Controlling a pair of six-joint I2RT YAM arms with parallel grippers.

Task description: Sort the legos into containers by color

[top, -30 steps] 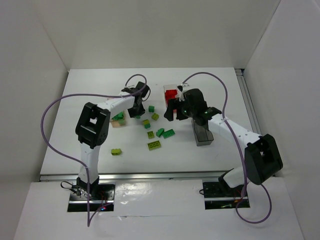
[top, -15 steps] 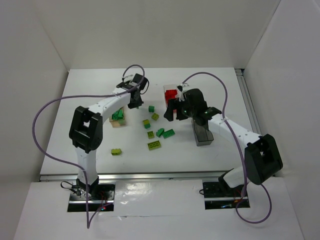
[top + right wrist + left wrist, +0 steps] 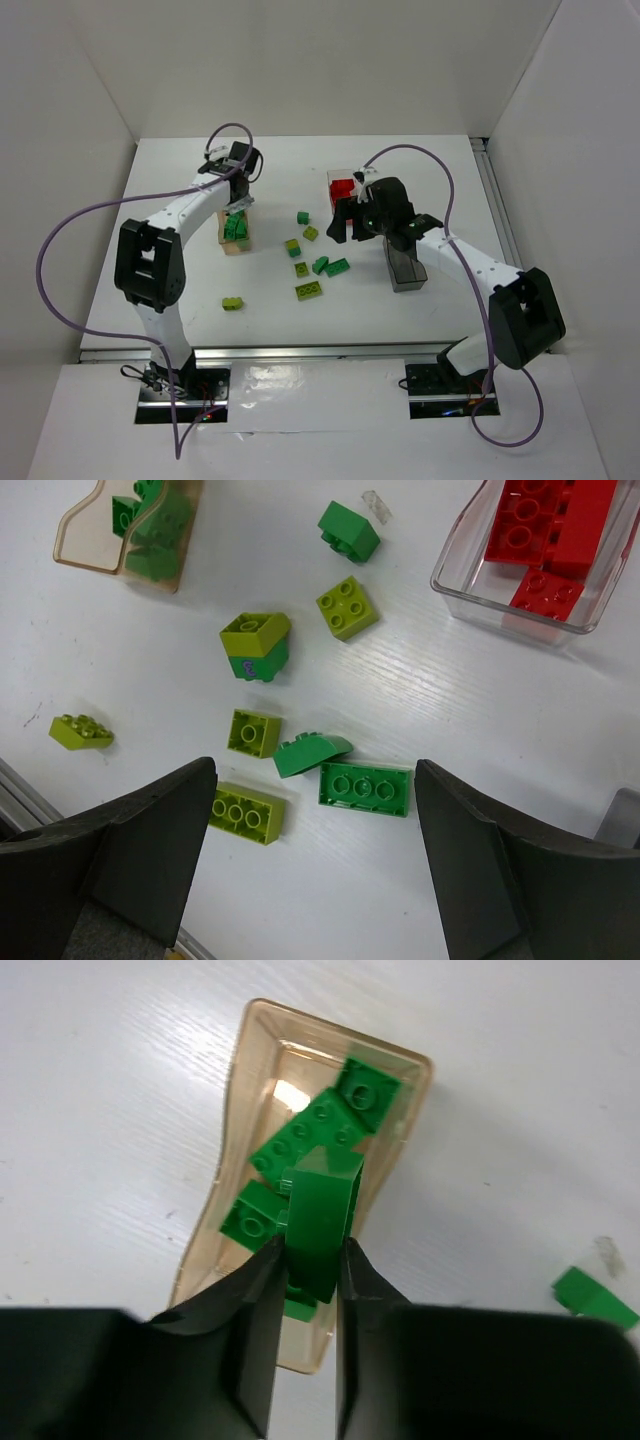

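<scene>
The white table [image 3: 440, 170] carries everything, and the tan box [image 3: 232, 1080] serves as the marker. The left arm [image 3: 190, 205] reaches directly above the box. The right arm [image 3: 460, 255] hangs well to its right, over the loose bricks. The clear box [image 3: 455, 595] stands to the right of the tan box and holds only red bricks [image 3: 545, 530]. No red brick lies loose, so that colour looks finished. The dark grey box [image 3: 405, 270] sits farther right again, and its contents cannot be made out. The left gripper [image 3: 310, 1260] is clamped on a dark green brick [image 3: 320, 1210] straight above the tan box, which already holds several dark greens. The right gripper [image 3: 310, 770] is spread wide and empty. To the right of the tan box lie a dark green bar [image 3: 365, 787], a lime bar [image 3: 246, 812], a lime-on-green stack [image 3: 255, 645], a dark green curved piece [image 3: 310, 755], a dark green square [image 3: 348, 530] and two lime squares [image 3: 346, 607]. A small lime brick [image 3: 82, 732] lies on the near side of the box. By this reckoning roughly half the sorting remains, with no lime brick seen boxed.
</scene>
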